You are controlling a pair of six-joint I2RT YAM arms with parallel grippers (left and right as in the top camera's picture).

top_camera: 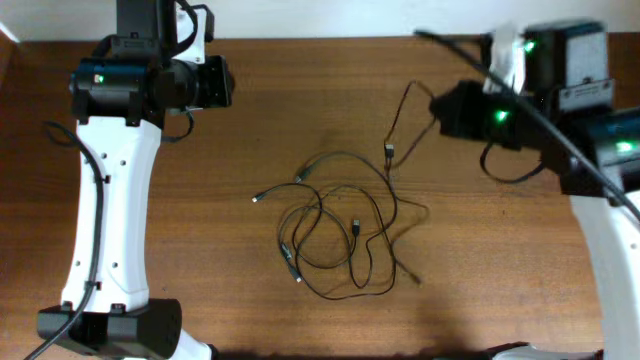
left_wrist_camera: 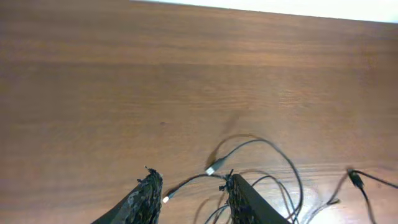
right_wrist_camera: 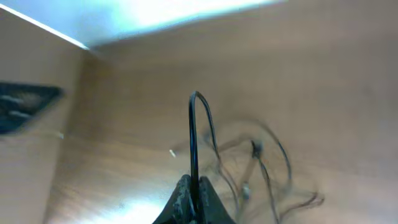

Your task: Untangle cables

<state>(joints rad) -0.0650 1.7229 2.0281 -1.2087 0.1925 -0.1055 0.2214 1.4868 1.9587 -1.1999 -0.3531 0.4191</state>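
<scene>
Surface: the desk [top_camera: 200, 200] is brown wood-grain board, matt, with soft glare in places. A pale wall strip shows beyond the far edge. In the right wrist view the background past the desk is a bright, blurred pale-blue band, and what lies there cannot be made out.

Task items: the cables [top_camera: 340, 225] lie in a loose overlapping tangle about the middle of the desk, slightly toward the near edge. They are thin black cords crossing one another in open loops, not a tight knot. One silver-tipped end [top_camera: 256, 198] points toward the left edge. One strand leaves the tangle past a black plug [top_camera: 389, 150] and runs toward the far edge on the right-hand side, up to the right arm's working end.

Left tool [left_wrist_camera: 191, 180]: fingers partly open with cable ends showing between them. It grips nothing. It sits near the far left corner, well apart from the tangle, with cable loops and a silver plug [left_wrist_camera: 211, 169] visible just ahead of it.

Right tool [right_wrist_camera: 193, 183]: fingers pressed together on a single black cord, which arches above the tips and drops back toward the tangle. It is raised off the desk, toward the far right corner.

Rig: the left arm [top_camera: 110, 200] runs along the left edge and the right arm [top_camera: 610, 260] along the right edge. Both show green indicator lights.
</scene>
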